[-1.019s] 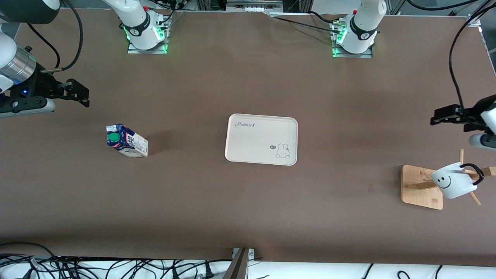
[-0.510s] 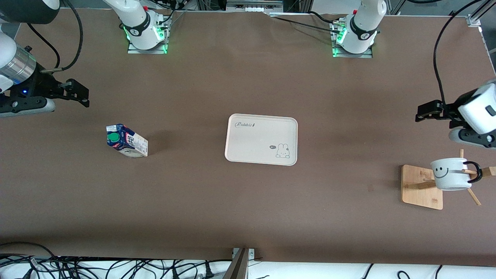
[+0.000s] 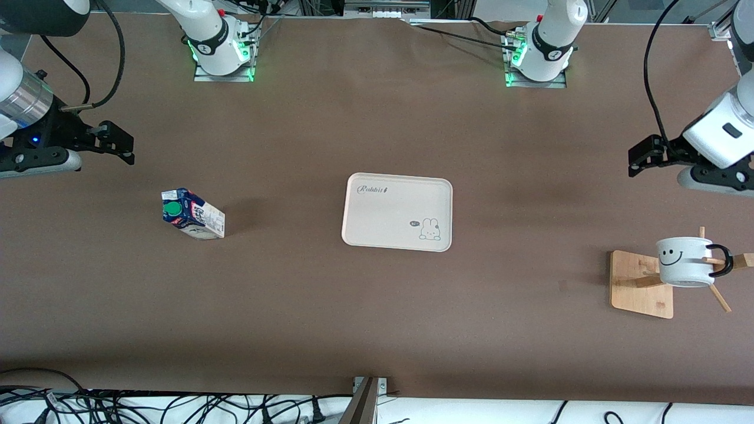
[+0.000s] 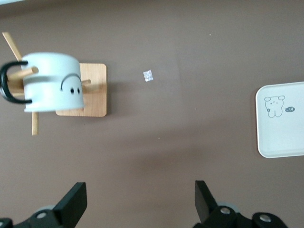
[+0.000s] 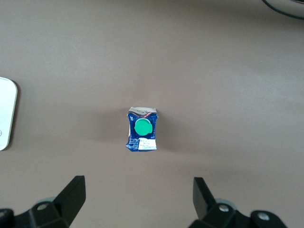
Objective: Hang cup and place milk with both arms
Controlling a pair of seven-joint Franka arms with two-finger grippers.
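1. At the left arm's end of the table: the cup (image 3: 683,261), white with a black smiley, hung by its black loop handle on a peg of the wooden rack (image 3: 641,284); clear of the table, mouth facing sideways, apparently toward the rack's post.
2. In the left wrist view: same cup (image 4: 51,81) over the rack's square base (image 4: 93,90), pegs sticking out past it.
3. Over the table, above that rack's end: the left gripper (image 3: 643,154), fingers spread wide, holding nothing, well apart from the cup. Both fingertips (image 4: 76,202) in the left wrist view with bare brown table between them.
4. Toward the right arm's end of the table: the milk (image 3: 193,214), small gable-top carton, dark blue top, round green cap, pale lower sides; standing on the table, alone.
5. In the right wrist view: carton (image 5: 142,129) seen from above, green cap up, centred between the finger lines but well clear of them.
6. Over the table near that end's edge: the right gripper (image 3: 118,143), fingers wide apart, empty, not touching the milk.
7. At the middle of the table: a cream tray (image 3: 397,194) with a rabbit drawing and the word "Rabbit", nothing on it; well apart from both milk and rack, between them.
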